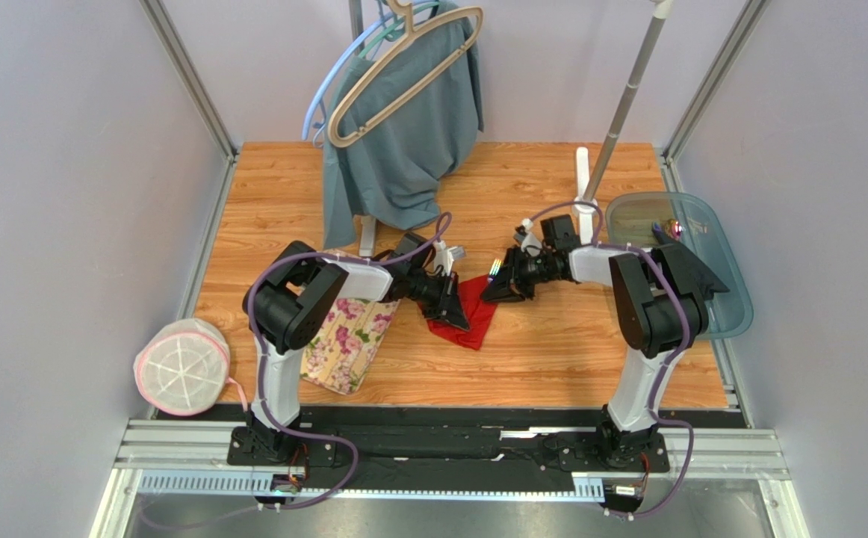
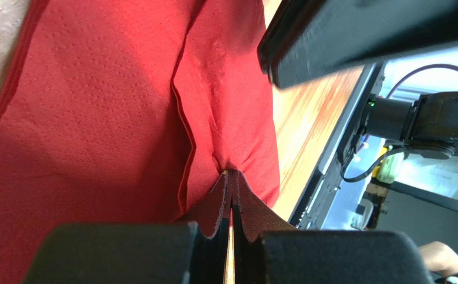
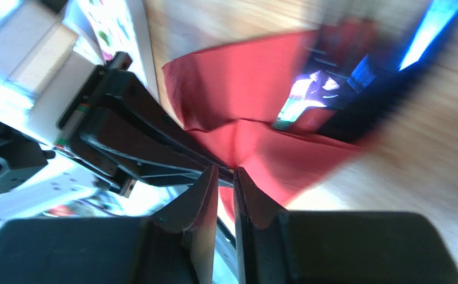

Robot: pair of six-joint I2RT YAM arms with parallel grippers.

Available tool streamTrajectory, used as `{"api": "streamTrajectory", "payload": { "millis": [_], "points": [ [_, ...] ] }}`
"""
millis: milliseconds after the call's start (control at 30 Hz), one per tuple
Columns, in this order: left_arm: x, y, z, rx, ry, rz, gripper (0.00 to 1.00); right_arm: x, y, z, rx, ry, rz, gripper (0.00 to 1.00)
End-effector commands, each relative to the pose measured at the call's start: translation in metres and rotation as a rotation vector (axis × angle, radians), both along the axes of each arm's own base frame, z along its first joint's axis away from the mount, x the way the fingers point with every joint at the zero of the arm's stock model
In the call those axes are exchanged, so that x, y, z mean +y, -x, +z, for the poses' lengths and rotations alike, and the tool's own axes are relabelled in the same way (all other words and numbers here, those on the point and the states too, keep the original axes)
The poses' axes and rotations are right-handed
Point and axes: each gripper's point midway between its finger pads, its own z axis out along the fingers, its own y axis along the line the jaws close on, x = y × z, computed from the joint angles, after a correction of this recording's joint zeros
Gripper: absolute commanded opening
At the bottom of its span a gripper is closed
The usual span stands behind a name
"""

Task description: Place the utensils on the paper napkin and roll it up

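Observation:
The red paper napkin (image 1: 477,321) lies crumpled on the wooden table between my two grippers. It fills the left wrist view (image 2: 95,118) and shows in the right wrist view (image 3: 243,77). My left gripper (image 1: 455,305) is shut, pinching a raised fold of the napkin at its tips (image 2: 230,174). My right gripper (image 1: 492,291) sits just right of that pinch with its jaws a narrow gap apart (image 3: 225,170), and nothing shows between them. The utensils (image 3: 308,89) appear as a blurred purple, blue and green patch on the napkin's far side, and as a small coloured speck from above (image 1: 496,269).
A cream floral mat (image 1: 349,336) lies left of the napkin under the left arm. A grey-green garment (image 1: 405,146) on a beige hanger (image 1: 405,67) hangs at the back. A tinted tray (image 1: 730,308) sits at the right edge. A round pink-rimmed mesh cover (image 1: 184,367) sits at the left.

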Motion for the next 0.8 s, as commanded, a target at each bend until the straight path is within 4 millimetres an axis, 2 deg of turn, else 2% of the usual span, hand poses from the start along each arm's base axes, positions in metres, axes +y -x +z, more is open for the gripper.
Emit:
{"api": "streamTrajectory", "payload": {
  "millis": [0, 367, 767],
  "points": [
    [0.015, -0.007, -0.038, 0.014, -0.107, 0.070, 0.03, 0.005, -0.023, 0.029, -0.077, -0.219, -0.092, 0.17],
    [0.014, -0.010, -0.038, 0.009, -0.103, 0.074, 0.03, 0.005, -0.020, 0.000, 0.001, -0.233, -0.117, 0.08],
    [0.015, -0.014, -0.035, 0.028, -0.079, 0.095, 0.06, -0.001, -0.014, -0.031, 0.068, -0.246, -0.139, 0.02]
  ]
}}
